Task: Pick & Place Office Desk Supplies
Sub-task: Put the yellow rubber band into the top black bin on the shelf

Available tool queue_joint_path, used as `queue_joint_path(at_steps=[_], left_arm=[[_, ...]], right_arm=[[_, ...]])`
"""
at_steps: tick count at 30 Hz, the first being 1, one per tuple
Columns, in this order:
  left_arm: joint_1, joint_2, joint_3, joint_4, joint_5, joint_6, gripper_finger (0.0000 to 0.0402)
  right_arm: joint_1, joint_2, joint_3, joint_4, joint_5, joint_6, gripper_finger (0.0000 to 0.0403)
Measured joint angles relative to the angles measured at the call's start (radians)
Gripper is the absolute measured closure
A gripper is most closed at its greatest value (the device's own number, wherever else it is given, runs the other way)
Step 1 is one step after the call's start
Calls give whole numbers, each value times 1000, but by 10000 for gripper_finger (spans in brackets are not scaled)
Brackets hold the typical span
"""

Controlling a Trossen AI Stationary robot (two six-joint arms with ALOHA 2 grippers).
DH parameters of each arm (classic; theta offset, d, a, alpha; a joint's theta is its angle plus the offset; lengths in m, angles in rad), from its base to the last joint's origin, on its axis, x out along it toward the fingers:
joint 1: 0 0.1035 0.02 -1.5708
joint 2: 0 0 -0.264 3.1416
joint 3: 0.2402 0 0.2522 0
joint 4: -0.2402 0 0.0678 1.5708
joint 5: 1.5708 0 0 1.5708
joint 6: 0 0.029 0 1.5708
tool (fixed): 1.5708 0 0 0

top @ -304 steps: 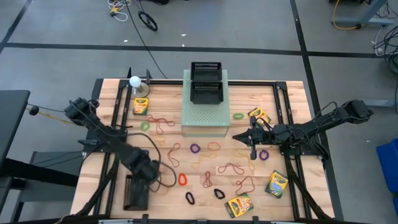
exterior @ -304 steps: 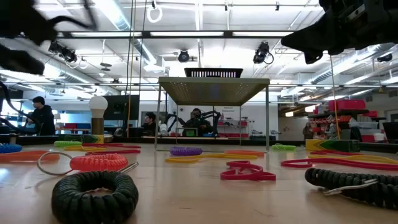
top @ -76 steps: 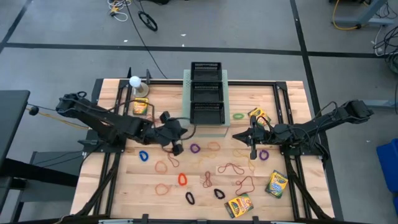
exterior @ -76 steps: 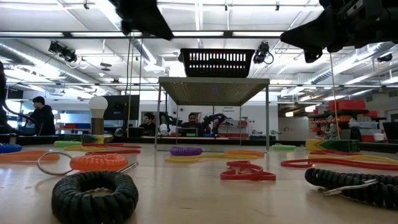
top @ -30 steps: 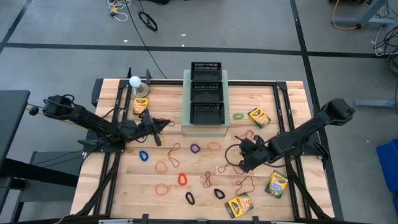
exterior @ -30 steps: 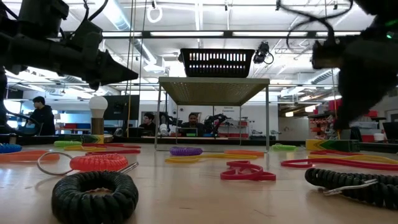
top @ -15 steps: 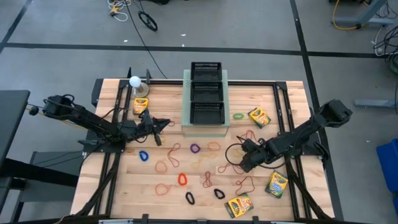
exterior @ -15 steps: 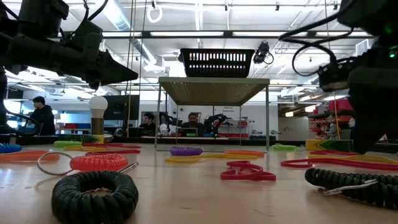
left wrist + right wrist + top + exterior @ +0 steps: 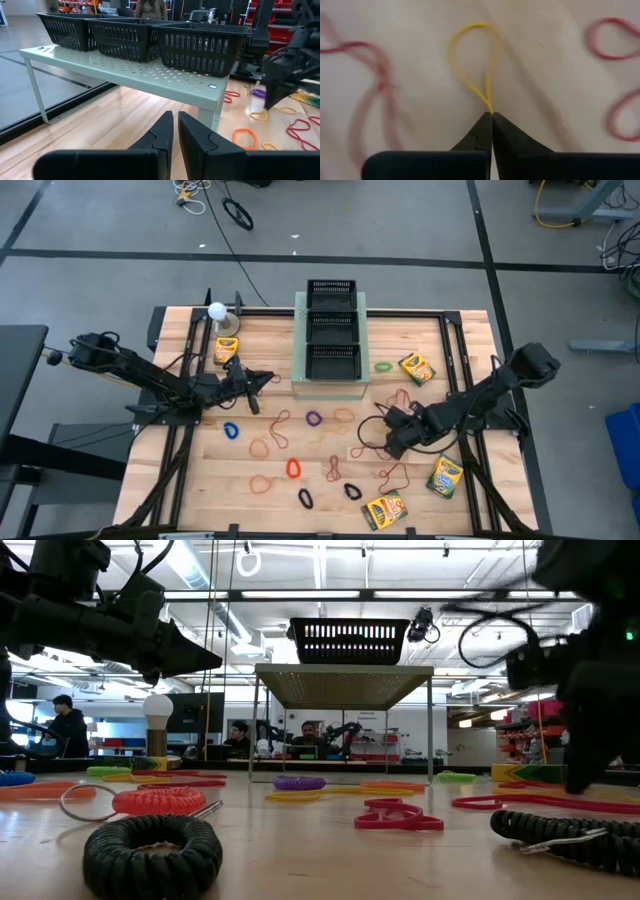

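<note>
My right gripper [image 9: 492, 116] is shut on the tip of a thin yellow rubber band [image 9: 470, 55] that lies on the wood. In the high view the right gripper [image 9: 387, 443] is low over the loose bands right of centre. My left gripper [image 9: 266, 377] hovers just left of the pale-green box, its fingers [image 9: 162, 132] slightly open with nothing between them. Three black mesh trays [image 9: 331, 326] stand in a row on that box. Crayon boxes lie at the back left [image 9: 225, 350], back right [image 9: 415, 367], front right [image 9: 444, 476] and front [image 9: 384, 510].
The pale-green perforated box [image 9: 300, 385] stands at the back centre, its legs visible in the low view [image 9: 342, 685]. A white ball on a stand [image 9: 217, 311] is at the back left. Red, orange, purple, blue and black bands [image 9: 293, 468] litter the table's middle and front.
My right arm has moved down low and its gripper has closed on the yellow band. The left arm has moved to beside the box. A third mesh tray has joined the two on the box since the earliest frame.
</note>
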Motion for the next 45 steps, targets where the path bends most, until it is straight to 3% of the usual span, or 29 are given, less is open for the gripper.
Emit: queue_joint_path(at_steps=[8,19,25,31,36,42,45], left_arm=[[0,0,0,0,0,0,365],[0,0,0,0,0,0,365],[0,0,0,0,0,0,365],[0,0,0,0,0,0,365],[0,0,0,0,0,0,365],[0,0,0,0,0,0,365],[0,0,0,0,0,0,365]], right_arm=[[-11,-25,181,-76,-23,-232,399],[-30,-29,599,-386,-30,-436,401],[-92,-30,803,-391,56,-642,402],[-265,-30,925,-366,170,-884,402],[-518,-24,938,-201,185,-1086,402],[-827,58,939,-20,30,-1290,403],[-917,143,939,89,-32,-1370,403]])
